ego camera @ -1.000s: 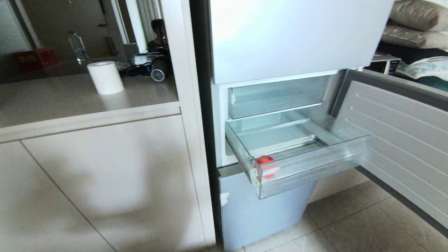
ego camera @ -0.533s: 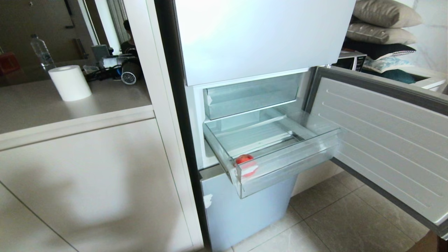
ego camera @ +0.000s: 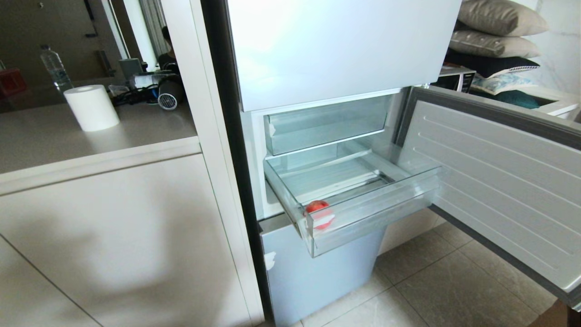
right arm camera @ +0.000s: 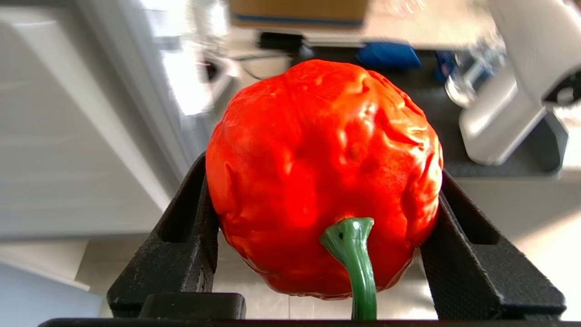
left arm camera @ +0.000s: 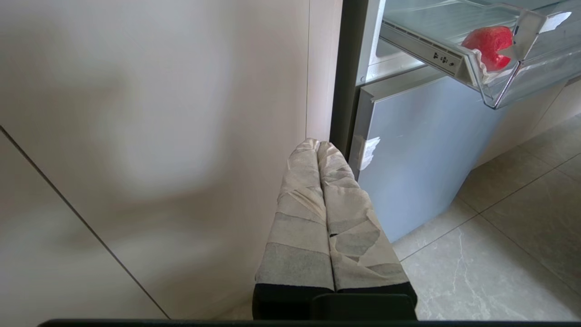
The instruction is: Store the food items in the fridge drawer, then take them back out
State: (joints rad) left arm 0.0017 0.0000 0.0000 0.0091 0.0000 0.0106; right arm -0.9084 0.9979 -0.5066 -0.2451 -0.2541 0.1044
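A: Where is the red fruit (ego camera: 317,207)?

B: In the head view it sits at the lower centre of the frame, inside the clear fridge drawer (ego camera: 376,218), tucked into the front corner nearest the cabinet, by a scrap of white tape (ego camera: 327,221). The drawer is pulled out below a shallower clear tray (ego camera: 327,125), with the fridge door (ego camera: 494,181) swung open at the right of the frame.

A: And the right tool (right arm camera: 323,236)?

B: It is clenched on a red pepper (right arm camera: 324,177) with a green stem (right arm camera: 352,268), one black finger pressed to each side; it fills the middle of the right wrist view.

A: The left tool (left arm camera: 319,146)?

B: Its taped fingers are pressed together with nothing between them, at the centre of its frame, before the pale cabinet (left arm camera: 150,136). A paper roll (ego camera: 91,107) stands on the worktop (ego camera: 68,145), upper left.
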